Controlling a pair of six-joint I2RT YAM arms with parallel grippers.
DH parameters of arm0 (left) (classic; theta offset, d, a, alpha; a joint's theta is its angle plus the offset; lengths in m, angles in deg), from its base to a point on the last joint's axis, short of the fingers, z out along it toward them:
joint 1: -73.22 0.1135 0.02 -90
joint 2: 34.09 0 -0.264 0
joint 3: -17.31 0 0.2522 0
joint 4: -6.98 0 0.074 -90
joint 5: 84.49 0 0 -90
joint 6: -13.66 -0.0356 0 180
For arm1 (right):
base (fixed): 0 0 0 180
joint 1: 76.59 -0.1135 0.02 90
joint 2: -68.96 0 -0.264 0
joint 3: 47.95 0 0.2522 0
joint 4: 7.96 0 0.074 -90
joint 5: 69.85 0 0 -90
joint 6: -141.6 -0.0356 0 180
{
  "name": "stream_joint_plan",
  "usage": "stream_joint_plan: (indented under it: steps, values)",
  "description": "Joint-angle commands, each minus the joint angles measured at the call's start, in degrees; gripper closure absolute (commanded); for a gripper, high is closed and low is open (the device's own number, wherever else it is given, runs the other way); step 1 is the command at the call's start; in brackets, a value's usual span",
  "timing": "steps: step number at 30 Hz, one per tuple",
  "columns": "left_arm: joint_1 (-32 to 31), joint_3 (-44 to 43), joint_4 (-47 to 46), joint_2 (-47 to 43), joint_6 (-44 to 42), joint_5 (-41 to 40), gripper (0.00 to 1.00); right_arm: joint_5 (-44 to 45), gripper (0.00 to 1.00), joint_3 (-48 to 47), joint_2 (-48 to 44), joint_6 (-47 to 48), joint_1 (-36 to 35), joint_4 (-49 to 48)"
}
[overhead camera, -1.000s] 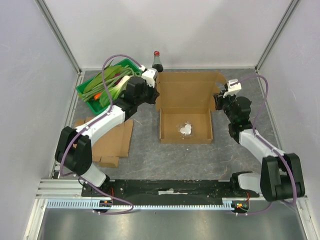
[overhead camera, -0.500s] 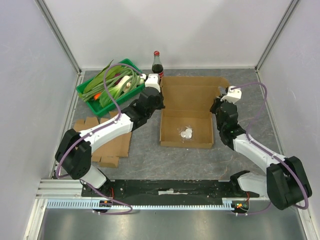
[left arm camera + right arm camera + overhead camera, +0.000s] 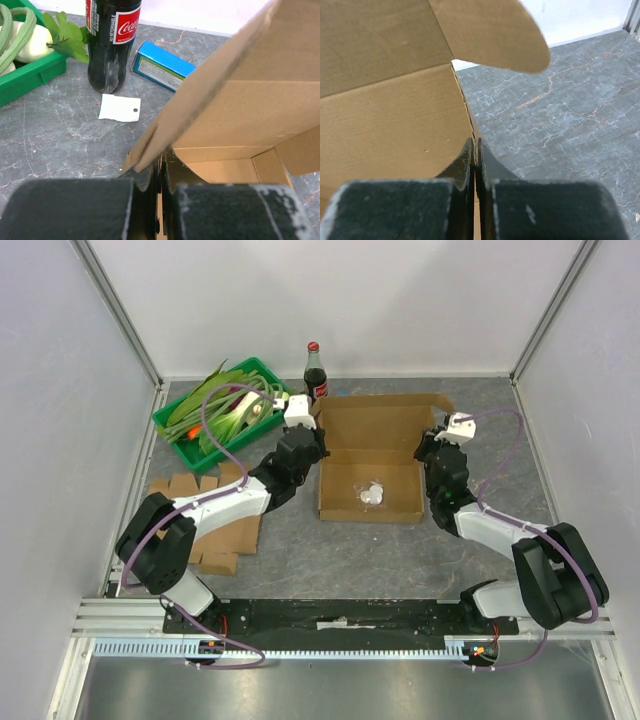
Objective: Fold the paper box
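Left claw (image 3: 156, 175) and right claw (image 3: 474, 150) each pinched a thin side wall of the open brown cardboard box (image 3: 370, 455) between its fingers; uneven pulling could buckle or free it.

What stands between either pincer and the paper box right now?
Nothing visible does. The left pincer is shut on the left wall of the paper box, and the right pincer is shut on its right wall. The Coca-Cola bottle stands beyond the box's far left corner, out of the way.
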Motion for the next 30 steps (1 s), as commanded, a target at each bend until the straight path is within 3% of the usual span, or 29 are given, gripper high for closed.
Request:
stream_joint_plan:
  steps: [1, 7, 12, 24, 28, 30]
  values:
    - [0.0, 4.5, -14.4, -0.5, -0.1, -1.7, 0.98, 0.4, 1.0, 4.1, 0.9, 0.8, -0.3, -8.6]
    - [0.0, 11.1, -20.9, -1.3, 0.6, -0.1, 0.98, 0.0, 1.0, 9.1, -0.5, 1.5, -1.6, -12.8]
    - [-1.2, 12.6, -20.9, -1.0, 2.6, 0.2, 0.98, 0.7, 1.0, 12.3, -2.7, 1.0, -2.5, -13.1]
    - [-2.3, 21.1, -23.7, -2.7, 3.7, 0.1, 0.98, 3.2, 1.0, 17.0, -7.9, -7.0, -4.4, -5.6]
    - [-2.4, 20.9, -21.1, -3.5, 5.0, -0.1, 0.98, 9.1, 1.0, 8.6, -7.9, -16.0, -5.3, 13.5]
    - [-2.4, 21.2, -21.1, -3.8, 4.9, -0.3, 0.98, 12.7, 1.0, 4.3, -7.4, -19.4, -6.8, 18.5]
